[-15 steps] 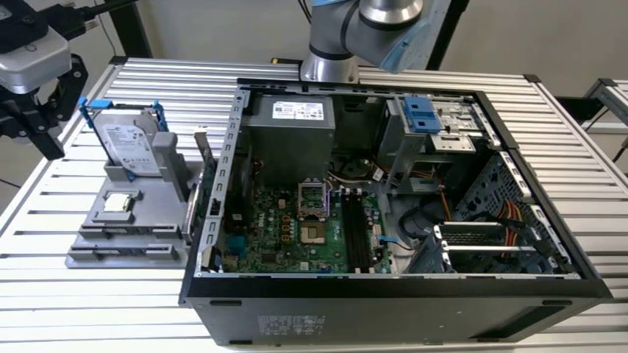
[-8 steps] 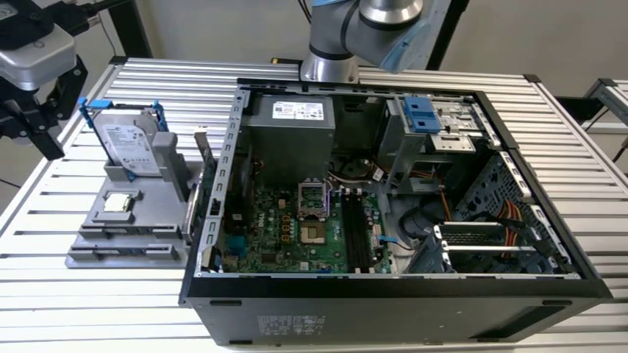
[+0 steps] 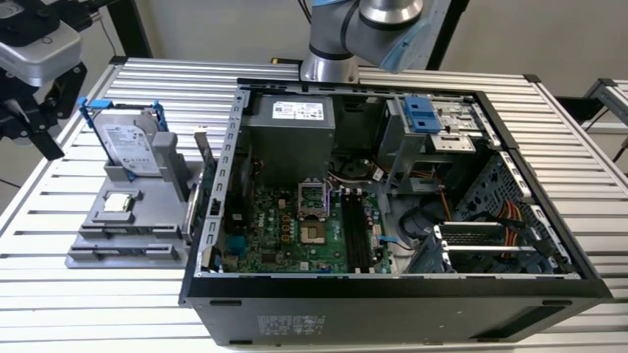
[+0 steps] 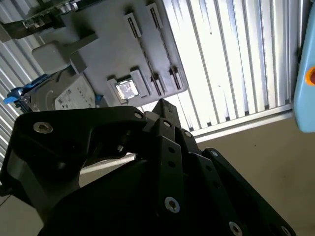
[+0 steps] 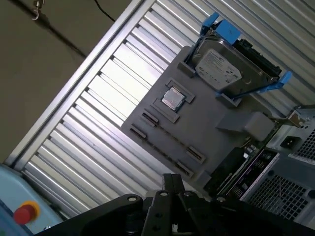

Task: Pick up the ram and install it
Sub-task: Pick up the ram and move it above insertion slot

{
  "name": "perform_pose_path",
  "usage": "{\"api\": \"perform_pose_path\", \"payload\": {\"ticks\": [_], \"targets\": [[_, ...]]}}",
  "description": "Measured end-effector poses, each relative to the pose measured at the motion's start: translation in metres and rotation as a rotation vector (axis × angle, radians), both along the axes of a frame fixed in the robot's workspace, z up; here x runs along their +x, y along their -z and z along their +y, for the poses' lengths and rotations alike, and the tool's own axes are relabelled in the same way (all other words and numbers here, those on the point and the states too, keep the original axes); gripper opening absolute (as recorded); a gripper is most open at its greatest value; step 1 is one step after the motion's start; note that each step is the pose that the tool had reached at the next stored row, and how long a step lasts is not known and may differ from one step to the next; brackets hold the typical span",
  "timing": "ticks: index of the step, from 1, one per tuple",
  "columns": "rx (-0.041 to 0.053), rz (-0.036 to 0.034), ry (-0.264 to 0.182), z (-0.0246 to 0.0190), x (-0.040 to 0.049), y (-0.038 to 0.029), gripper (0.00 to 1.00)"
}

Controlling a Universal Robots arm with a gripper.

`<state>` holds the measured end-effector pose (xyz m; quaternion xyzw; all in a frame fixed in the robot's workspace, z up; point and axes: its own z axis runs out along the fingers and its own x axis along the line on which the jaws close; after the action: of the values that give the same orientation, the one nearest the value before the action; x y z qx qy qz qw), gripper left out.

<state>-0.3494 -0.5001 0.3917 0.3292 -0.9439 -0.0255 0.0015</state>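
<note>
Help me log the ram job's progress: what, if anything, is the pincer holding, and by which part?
Cannot be told: the pincer hangs near the grey fixture, its grasping end hidden by its own black body.

My arm (image 3: 358,33): base column upright just beyond far wall of computer case (image 3: 393,316), blue-capped joint above it. My wrist (image 3: 40,51): raised, well off case toward exterior view's left. My gripper (image 3: 44,140): hangs below wrist, pointing down at slight tilt, apart from case. Black linkage looms close in both wrist views.
</note>
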Motion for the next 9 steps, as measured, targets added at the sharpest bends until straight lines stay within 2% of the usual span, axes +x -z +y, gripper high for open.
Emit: {"api": "perform_pose_path", "payload": {"ticks": [9], "targets": [[0.0000, 0.0000, -0.073, 0.0000, 0.0000, 0.0000, 0.00]]}}
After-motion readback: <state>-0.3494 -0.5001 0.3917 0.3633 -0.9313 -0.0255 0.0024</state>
